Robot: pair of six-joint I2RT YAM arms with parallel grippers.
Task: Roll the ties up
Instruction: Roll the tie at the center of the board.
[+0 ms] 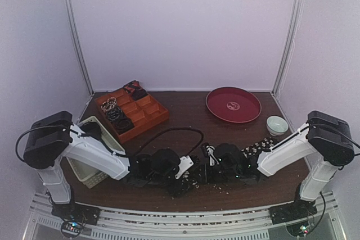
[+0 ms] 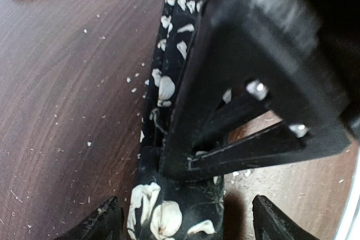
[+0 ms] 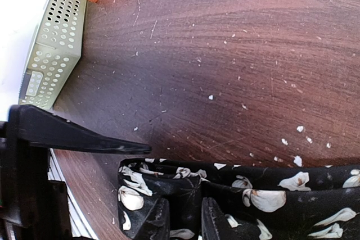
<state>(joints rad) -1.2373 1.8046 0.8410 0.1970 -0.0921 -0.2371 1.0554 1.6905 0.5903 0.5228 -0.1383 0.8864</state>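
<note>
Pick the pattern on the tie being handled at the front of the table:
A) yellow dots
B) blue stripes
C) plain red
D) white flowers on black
D: both wrist views show the tie up close as black fabric printed with white blossoms and petals.

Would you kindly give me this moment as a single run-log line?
task: roll the ties | tie: black floral, end folded over | left gripper: open, straddling tie | right gripper: shut on tie's folded end
</note>
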